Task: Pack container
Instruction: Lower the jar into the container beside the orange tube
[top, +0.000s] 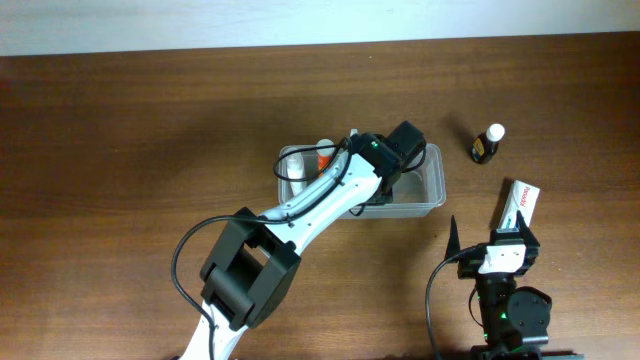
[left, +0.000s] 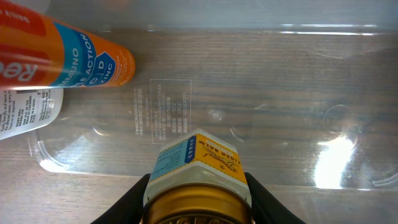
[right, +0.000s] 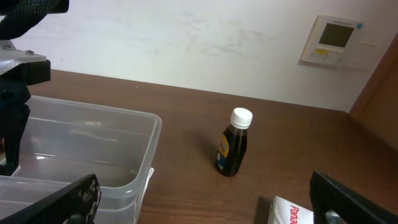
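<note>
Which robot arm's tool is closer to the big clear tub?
Left. The left tool is down inside the container, holding a gold-capped jar. The right tool sits open beyond its right end, apart from it.

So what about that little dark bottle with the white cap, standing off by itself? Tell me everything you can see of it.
The bottle is small, with a glossy dark brown body that could be glass or plastic, a white cap, and a yellow and blue label whose print is too small to read. It stands upright and capped on the brown wooden table, off to the side of the clear plastic tub and apart from it. Nothing touches it but the table.
</note>
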